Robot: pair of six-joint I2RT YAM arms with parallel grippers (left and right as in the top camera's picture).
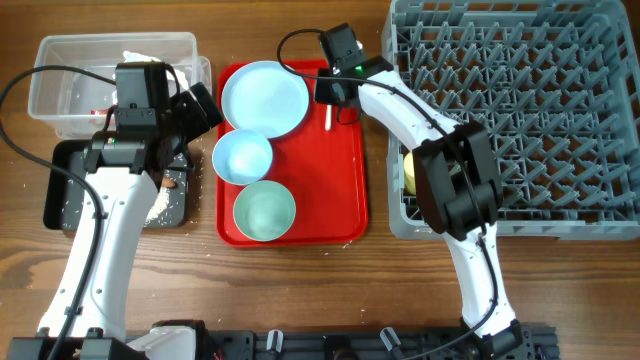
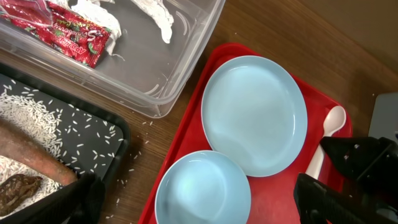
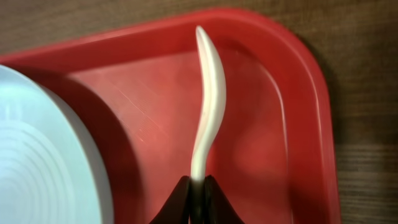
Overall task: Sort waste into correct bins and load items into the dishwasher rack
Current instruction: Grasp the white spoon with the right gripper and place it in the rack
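Observation:
My right gripper (image 3: pixel 198 186) is shut on the handle of the white plastic spoon (image 3: pixel 208 93), which lies on the red tray beside the pale blue plate (image 3: pixel 37 155). In the overhead view this gripper (image 1: pixel 335 95) is at the tray's top right. My left gripper (image 2: pixel 205 205) is open and empty to the left of the pale blue bowl (image 2: pixel 202 190), near the plate (image 2: pixel 255 112). The clear tub (image 2: pixel 186 74) holds the snack wrapper (image 2: pixel 68 31) and tissue (image 2: pixel 149 15). The black tray (image 2: pixel 118 134) holds rice (image 2: pixel 37 118), the carrot (image 2: pixel 31 155) and the brown lump (image 2: pixel 15 186).
The red tray (image 1: pixel 345 190) also carries the pale green bowl (image 1: pixel 264 211). The grey rack (image 1: pixel 520 110) stands at the right, with the yellow cup (image 1: pixel 410 172) at its left edge, partly hidden by my right arm. Loose rice grains (image 2: pixel 134 162) lie on the table.

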